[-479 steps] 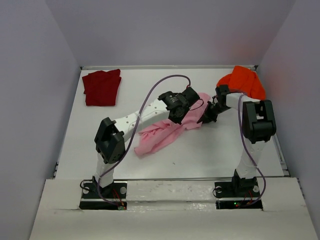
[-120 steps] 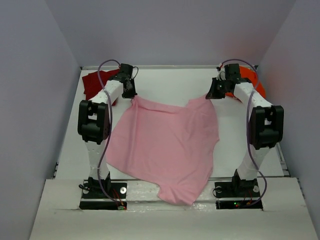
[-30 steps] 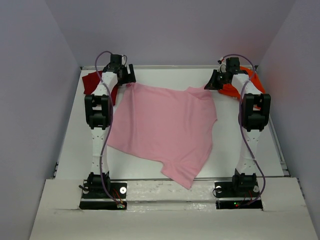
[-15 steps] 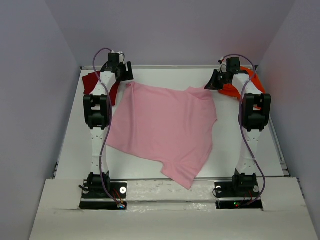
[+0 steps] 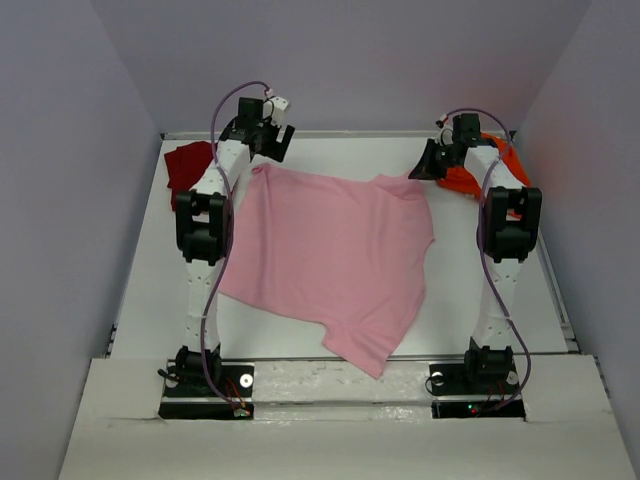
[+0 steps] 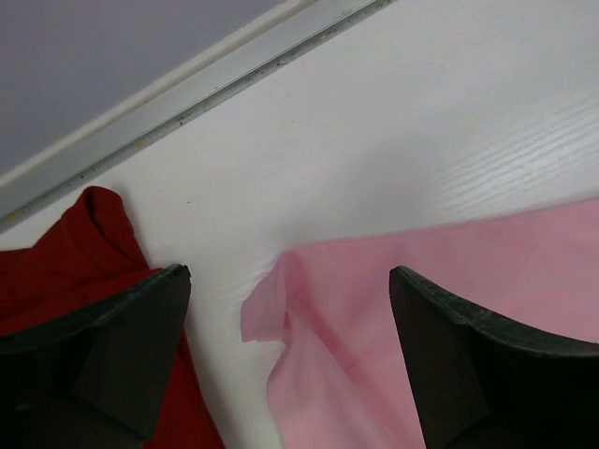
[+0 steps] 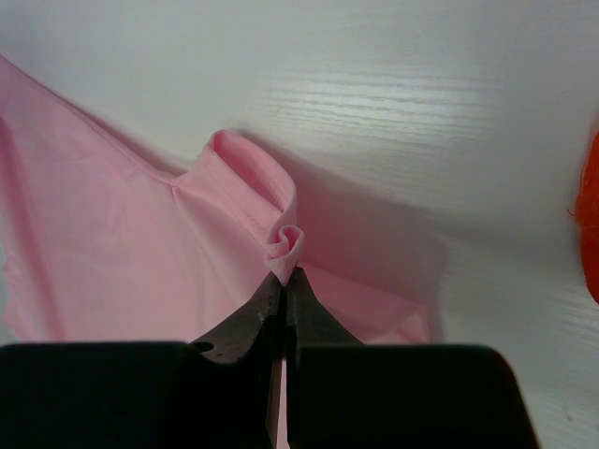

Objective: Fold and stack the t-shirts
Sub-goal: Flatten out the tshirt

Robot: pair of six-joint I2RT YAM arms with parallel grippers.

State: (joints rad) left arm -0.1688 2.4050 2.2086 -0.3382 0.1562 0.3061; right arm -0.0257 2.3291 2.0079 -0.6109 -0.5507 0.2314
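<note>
The light pink t-shirt [image 5: 330, 255] lies spread flat across the table, its near edge reaching the front. My left gripper [image 5: 268, 132] hovers open above its far-left corner [image 6: 271, 304], holding nothing. My right gripper [image 5: 428, 165] is shut on the far-right corner of the pink t-shirt [image 7: 285, 248], where a small curl of cloth pokes out past the pinched tips. The dark red t-shirt [image 5: 190, 160] sits folded at the far left, partly behind the left arm, and shows beside the left finger [image 6: 56, 253]. The orange t-shirt [image 5: 470, 178] is bunched at the far right behind the right arm.
A metal rail [image 5: 350, 134] runs along the table's far edge, just beyond both grippers. Grey walls close in on the left, right and back. Both arms stretch nearly straight from their bases [image 5: 205, 380] toward the far edge.
My left gripper has let go of the pink t-shirt's far-left corner, opened wide and lifted up and to the right. The right gripper has stayed put, still pinching its corner.
</note>
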